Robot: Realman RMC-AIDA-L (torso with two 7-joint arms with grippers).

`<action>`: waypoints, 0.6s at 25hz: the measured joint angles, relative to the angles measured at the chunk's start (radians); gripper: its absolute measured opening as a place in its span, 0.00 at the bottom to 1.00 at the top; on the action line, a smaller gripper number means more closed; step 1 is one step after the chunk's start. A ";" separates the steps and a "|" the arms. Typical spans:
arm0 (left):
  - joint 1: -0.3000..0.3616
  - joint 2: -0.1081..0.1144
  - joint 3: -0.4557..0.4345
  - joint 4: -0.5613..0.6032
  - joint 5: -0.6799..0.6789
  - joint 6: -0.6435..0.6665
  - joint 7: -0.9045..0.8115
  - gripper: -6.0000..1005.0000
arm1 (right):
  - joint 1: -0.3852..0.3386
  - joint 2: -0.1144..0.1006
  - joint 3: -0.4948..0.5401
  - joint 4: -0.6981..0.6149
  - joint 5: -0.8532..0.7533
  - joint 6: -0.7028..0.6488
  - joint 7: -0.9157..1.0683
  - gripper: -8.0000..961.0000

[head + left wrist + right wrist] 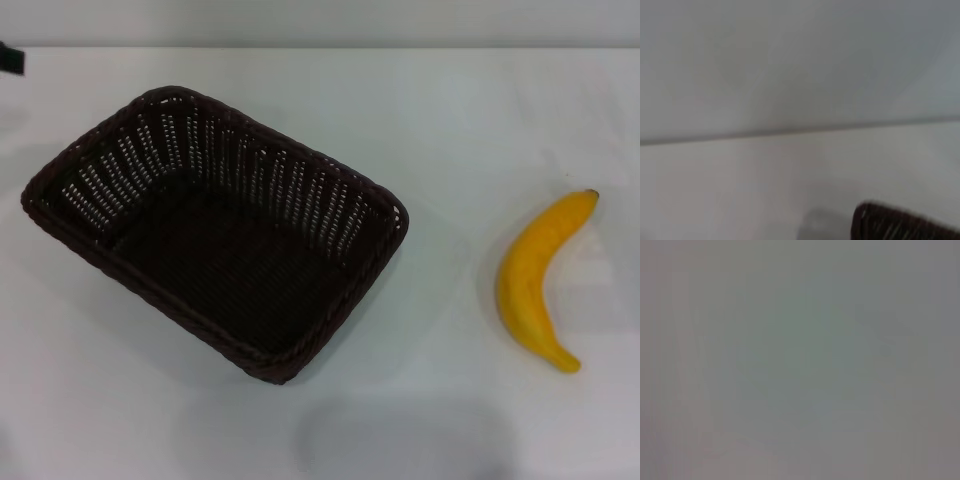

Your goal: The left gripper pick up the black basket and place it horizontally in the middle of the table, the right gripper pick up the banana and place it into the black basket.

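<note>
The black basket (215, 235) stands upright on the white table (450, 120), left of the middle, turned at a slant, and it is empty. One dark woven corner of it also shows in the left wrist view (900, 225). The banana (535, 280) lies on the table at the right, well apart from the basket, with its dark tip pointing to the far side. The right gripper does not show in the head view. The right wrist view shows only a plain grey blur.
A small black shape (10, 60) sits at the far left edge of the head view; I cannot tell what it is. The table's far edge (790, 132) meets a pale wall. Bare tabletop lies between the basket and the banana.
</note>
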 joint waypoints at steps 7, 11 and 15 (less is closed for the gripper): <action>-0.082 -0.088 0.016 -0.046 0.238 0.068 -0.004 0.80 | 0.009 0.001 0.006 0.006 0.000 -0.006 0.000 0.89; -0.115 -0.134 0.042 -0.105 0.295 0.155 0.012 0.80 | 0.010 0.001 0.006 0.006 0.002 -0.004 0.000 0.89; -0.142 -0.155 0.112 -0.182 0.301 0.237 0.014 0.79 | 0.010 0.001 0.006 0.004 0.005 -0.004 0.000 0.89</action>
